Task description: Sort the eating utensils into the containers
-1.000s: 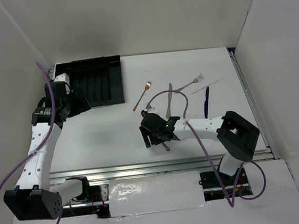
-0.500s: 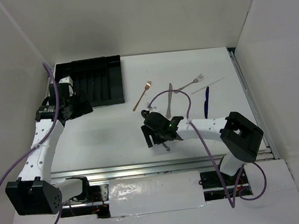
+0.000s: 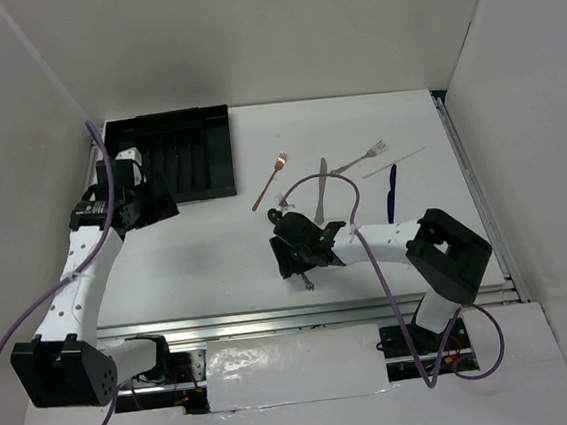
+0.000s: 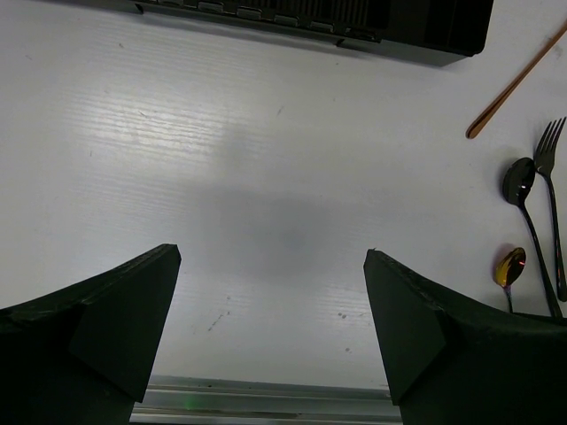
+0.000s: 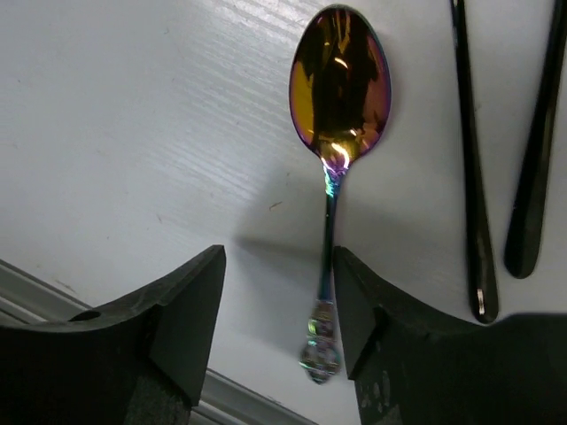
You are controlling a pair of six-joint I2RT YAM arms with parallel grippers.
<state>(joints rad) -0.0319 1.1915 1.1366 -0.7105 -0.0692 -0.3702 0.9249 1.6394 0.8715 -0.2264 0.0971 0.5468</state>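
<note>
My right gripper (image 5: 279,266) stands open over the table, its fingers on either side of the handle of an iridescent gold spoon (image 5: 340,84); the handle runs close to the right finger (image 5: 372,310). In the top view this gripper (image 3: 293,262) is mid-table, with the spoon's handle end (image 3: 308,282) poking out below it. My left gripper (image 3: 155,207) hangs wide open and empty (image 4: 273,257) just below the black tray (image 3: 219,148) with its slots. A copper fork (image 3: 270,182), a silver knife (image 3: 319,191) and a silver fork (image 3: 363,157) lie farther back.
Two glossy black handles (image 5: 469,177) (image 5: 536,168) lie just right of the spoon; they are a black spoon (image 4: 521,190) and a black fork (image 4: 553,199). A pale stick (image 3: 394,163) and a dark slim utensil (image 3: 392,192) lie at right. A metal rail (image 3: 304,316) borders the near edge.
The right gripper's jaws have narrowed around the spoon handle and it has shifted slightly. The left gripper has opened fully and moved a little down toward the table, below the tray.
</note>
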